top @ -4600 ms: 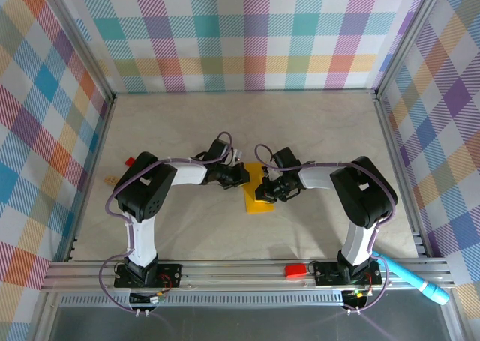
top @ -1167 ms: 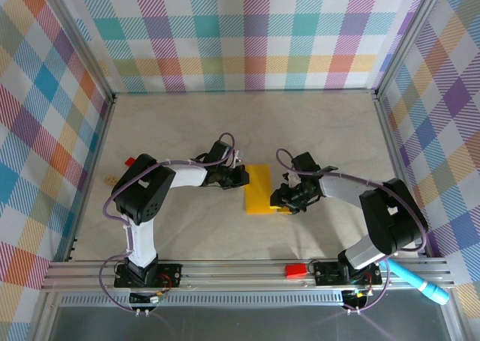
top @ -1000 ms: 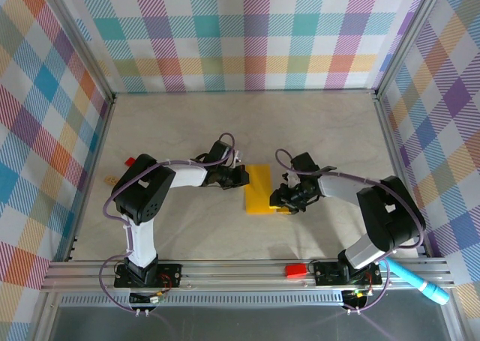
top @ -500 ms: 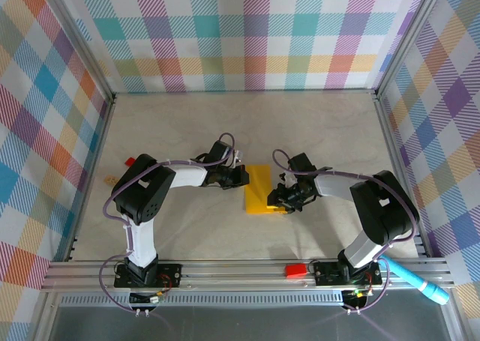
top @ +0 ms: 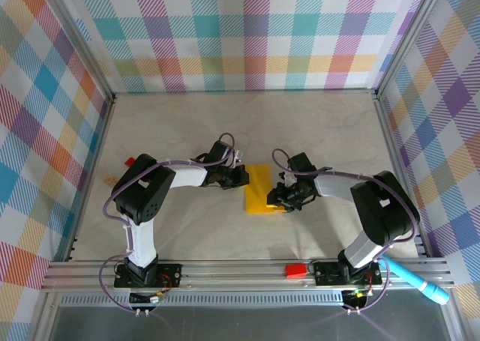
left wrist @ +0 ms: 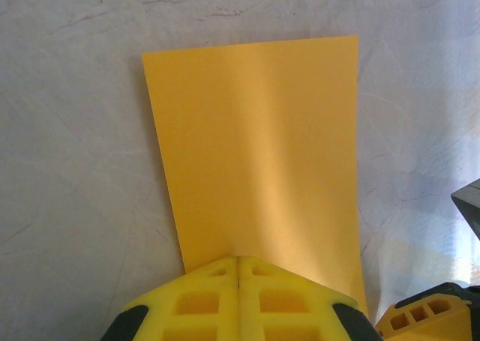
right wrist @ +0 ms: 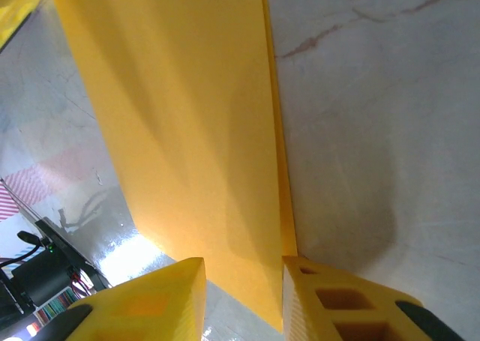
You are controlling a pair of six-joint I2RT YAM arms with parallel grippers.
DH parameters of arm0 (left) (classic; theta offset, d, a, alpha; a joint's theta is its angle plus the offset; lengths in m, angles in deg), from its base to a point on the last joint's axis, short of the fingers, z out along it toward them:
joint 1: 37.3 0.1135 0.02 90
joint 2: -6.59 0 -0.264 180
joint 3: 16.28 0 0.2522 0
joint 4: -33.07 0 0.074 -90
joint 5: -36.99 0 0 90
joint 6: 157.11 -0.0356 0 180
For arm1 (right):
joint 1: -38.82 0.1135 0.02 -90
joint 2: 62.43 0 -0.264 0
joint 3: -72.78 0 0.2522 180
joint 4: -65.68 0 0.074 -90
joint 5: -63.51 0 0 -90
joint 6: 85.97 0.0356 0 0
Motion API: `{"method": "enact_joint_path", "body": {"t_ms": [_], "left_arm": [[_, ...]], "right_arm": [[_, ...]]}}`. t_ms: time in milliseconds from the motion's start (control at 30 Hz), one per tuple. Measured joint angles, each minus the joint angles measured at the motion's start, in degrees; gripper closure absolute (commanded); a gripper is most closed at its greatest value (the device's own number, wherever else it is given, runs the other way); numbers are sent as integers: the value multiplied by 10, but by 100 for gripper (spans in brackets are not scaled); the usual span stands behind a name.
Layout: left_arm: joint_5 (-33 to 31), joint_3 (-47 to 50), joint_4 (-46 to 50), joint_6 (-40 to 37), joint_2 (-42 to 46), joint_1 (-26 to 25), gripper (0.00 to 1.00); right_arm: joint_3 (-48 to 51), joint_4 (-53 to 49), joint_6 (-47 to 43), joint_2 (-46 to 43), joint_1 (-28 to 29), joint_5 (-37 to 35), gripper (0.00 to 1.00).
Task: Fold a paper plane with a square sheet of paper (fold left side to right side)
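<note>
**A:** Where is the thin yellow-orange sheet of paper (top: 261, 189)?

**B:** It lies flat on the pale marbled table (top: 187, 131), about the middle, between the 2 arms. It forms an upright rectangle. The right wrist view shows 2 layers along its long edge, with the lower one peeking out slightly.

**A:** And the left gripper (left wrist: 238, 260)?

**B:** Its 2 yellow fingers are pressed together with no gap. The tips rest on the sheet's left edge, on the farther half.

**A:** The right gripper (top: 285, 198)?

**B:** It sits at the sheet's right edge, close to the near right corner. Its jaws stand apart, and the paper's edge runs into the gap between them. I cannot tell whether either finger touches the paper.

**A:** Anything else around?

**B:** 1 small red block (top: 295, 269) sits on the metal rail (top: 225, 270) at the near edge. A second red block (top: 129, 161) lies at the table's left side. A light blue pen-like cylinder (top: 420, 282) lies at the near right. All 3 are well apart from the sheet.
</note>
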Motion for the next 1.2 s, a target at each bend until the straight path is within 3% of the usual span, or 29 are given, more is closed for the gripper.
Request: {"method": "enact_joint_path", "body": {"t_ms": [1200], "left_arm": [[0, 0, 0, 0, 0, 0, 100]], "right_arm": [[-43, 59, 27, 43, -12, 5, 73]]}}
